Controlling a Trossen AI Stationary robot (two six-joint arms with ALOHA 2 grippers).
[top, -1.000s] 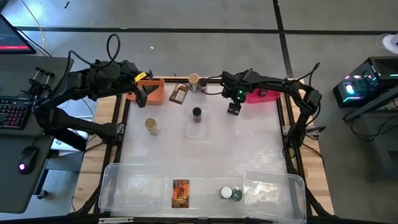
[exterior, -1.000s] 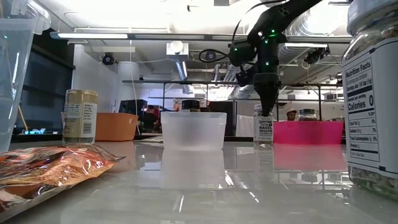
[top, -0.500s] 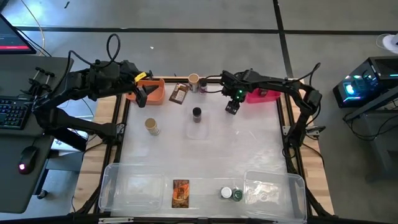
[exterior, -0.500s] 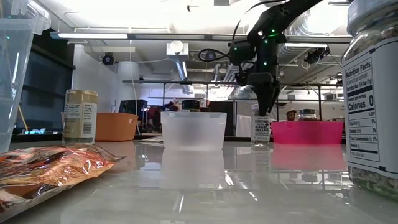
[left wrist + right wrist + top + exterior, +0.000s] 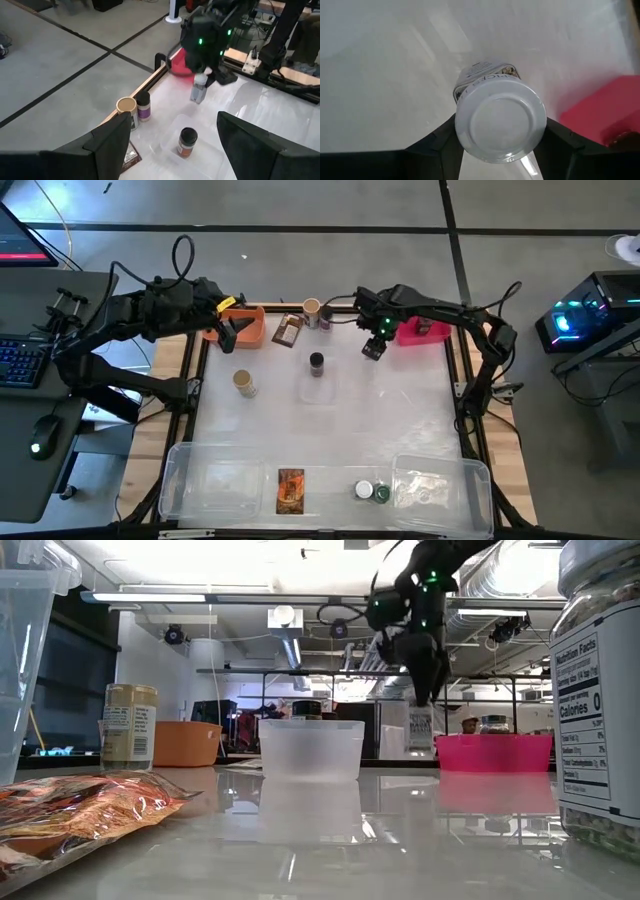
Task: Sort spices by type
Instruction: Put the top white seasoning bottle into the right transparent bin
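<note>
Right gripper (image 5: 372, 348) pinches a white-capped jar (image 5: 499, 123) by the cap end, jaws closed on either side of the lid; the jar hangs clear of the tabletop (image 5: 390, 415), just beside the pink bin (image 5: 425, 333). Looks like a small rigid jar, light, smooth-sided, likely slick; a grip at the cap's rim could let it swing or slip, so a hold lower on the shoulder seems safer. Pink bin wall is the near edge to clear; open tabletop lies toward the centre, with the dark-capped jar (image 5: 316, 362) in its clear cup well apart. Left gripper (image 5: 228, 337) waits by the orange bin (image 5: 250, 328), jaws spread, empty
</note>
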